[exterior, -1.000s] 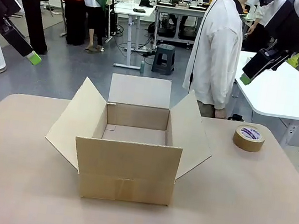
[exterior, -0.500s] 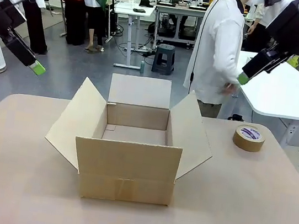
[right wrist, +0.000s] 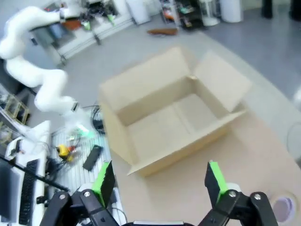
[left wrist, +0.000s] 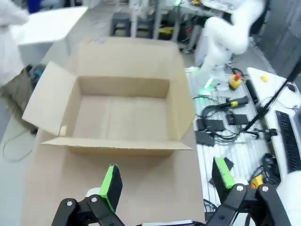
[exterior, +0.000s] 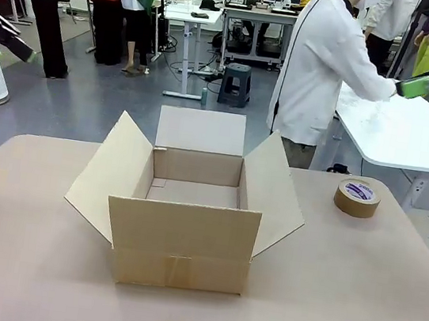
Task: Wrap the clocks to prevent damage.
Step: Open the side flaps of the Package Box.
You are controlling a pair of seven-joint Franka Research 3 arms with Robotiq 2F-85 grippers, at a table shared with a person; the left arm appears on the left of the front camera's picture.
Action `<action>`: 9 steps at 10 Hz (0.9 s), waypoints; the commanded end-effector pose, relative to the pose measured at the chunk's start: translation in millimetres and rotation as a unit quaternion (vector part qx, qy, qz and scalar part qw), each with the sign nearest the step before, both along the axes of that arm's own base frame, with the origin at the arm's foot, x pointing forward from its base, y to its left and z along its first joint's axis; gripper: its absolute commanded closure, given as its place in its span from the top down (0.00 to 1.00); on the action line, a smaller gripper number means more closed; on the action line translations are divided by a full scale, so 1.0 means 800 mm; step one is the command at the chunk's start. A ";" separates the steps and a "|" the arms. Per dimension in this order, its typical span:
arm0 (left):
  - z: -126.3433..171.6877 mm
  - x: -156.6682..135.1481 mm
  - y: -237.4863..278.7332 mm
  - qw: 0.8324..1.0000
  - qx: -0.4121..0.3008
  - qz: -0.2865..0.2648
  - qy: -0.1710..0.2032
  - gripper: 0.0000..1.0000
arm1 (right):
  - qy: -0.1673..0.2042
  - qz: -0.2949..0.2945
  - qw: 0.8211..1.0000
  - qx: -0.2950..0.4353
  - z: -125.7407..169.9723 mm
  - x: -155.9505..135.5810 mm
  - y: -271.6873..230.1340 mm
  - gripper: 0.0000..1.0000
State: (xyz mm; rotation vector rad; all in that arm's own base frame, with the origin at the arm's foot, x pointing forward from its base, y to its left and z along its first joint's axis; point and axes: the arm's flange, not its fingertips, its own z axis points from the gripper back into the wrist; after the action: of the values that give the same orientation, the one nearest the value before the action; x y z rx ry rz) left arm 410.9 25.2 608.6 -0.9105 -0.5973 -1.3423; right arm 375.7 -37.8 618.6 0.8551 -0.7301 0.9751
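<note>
Both arms are swinging up and out, away from the box [exterior: 189,197]. The left tool [left wrist: 167,179] and right tool [right wrist: 159,178] are hanging wide open, holding nothing. The person [exterior: 324,64] is now turning and reaching over the white table [exterior: 409,140] behind. The box is sitting empty on the worktop [exterior: 340,290], with the tape [exterior: 357,197] nearby, and both are staying put. So I think wrapping is not starting yet. I cannot tell where the clocks are, and what the person is reaching for is too blurry to make out.
</note>
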 end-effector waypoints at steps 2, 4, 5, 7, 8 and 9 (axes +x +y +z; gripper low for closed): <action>-0.004 0.018 0.058 0.999 -0.040 0.020 -0.001 1.00 | 0.004 0.026 0.999 0.023 -0.019 0.017 -0.031 1.00; -0.007 0.012 0.077 0.997 -0.043 0.061 -0.016 1.00 | -0.013 -0.001 1.000 0.018 -0.029 0.009 -0.043 1.00; -0.011 0.005 0.082 0.996 -0.042 0.076 -0.018 1.00 | -0.019 -0.004 1.000 0.016 -0.031 0.004 -0.047 1.00; -0.012 0.005 0.082 0.995 -0.023 0.093 -0.022 1.00 | -0.023 -0.016 1.000 0.009 -0.032 -0.002 -0.050 1.00; -0.016 -0.002 0.078 0.993 -0.003 0.113 -0.020 1.00 | -0.017 -0.042 0.999 -0.016 -0.032 0.000 -0.042 1.00; -0.007 0.012 0.097 0.996 -0.027 0.078 -0.014 1.00 | -0.012 -0.017 1.000 0.001 -0.027 0.007 -0.058 1.00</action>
State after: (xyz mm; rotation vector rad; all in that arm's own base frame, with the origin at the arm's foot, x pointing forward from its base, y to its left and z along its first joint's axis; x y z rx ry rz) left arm 419.9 97.9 601.4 -0.8411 -0.7165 -1.1954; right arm 379.3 -82.0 599.0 0.8007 -0.7545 0.9507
